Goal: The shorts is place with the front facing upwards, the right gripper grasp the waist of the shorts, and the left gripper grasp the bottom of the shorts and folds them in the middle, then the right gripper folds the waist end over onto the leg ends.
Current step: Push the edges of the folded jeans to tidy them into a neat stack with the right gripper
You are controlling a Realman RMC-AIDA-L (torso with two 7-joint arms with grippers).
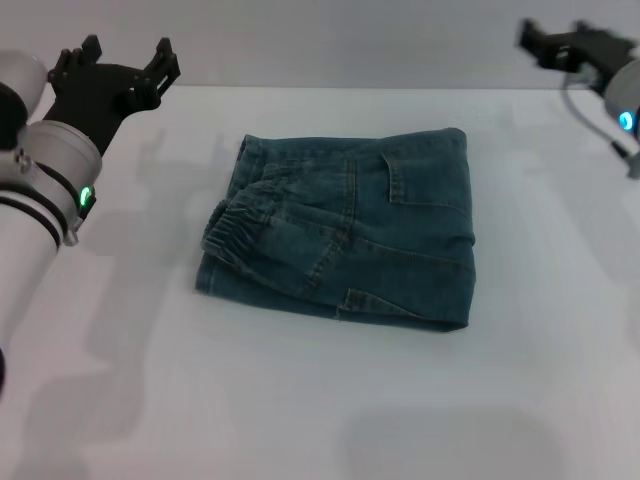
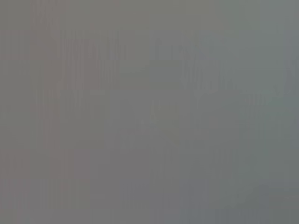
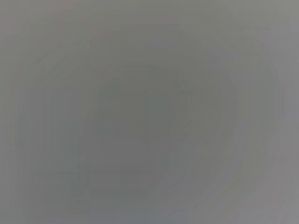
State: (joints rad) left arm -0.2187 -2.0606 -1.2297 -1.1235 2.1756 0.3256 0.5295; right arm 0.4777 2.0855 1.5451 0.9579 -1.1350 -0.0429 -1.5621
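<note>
The blue denim shorts lie folded into a compact rectangle in the middle of the white table. Their gathered elastic waist rests on top at the left side of the bundle, and the fold runs along the right side. The leg ends are underneath at the left and hard to pick out. My left gripper hangs raised at the far left, well clear of the shorts, open and holding nothing. My right gripper is lifted at the far right corner, away from the cloth. Both wrist views show only plain grey.
The table's far edge meets a grey wall behind the shorts. Bare white tabletop surrounds the bundle on all sides, with the arms' shadows falling on it.
</note>
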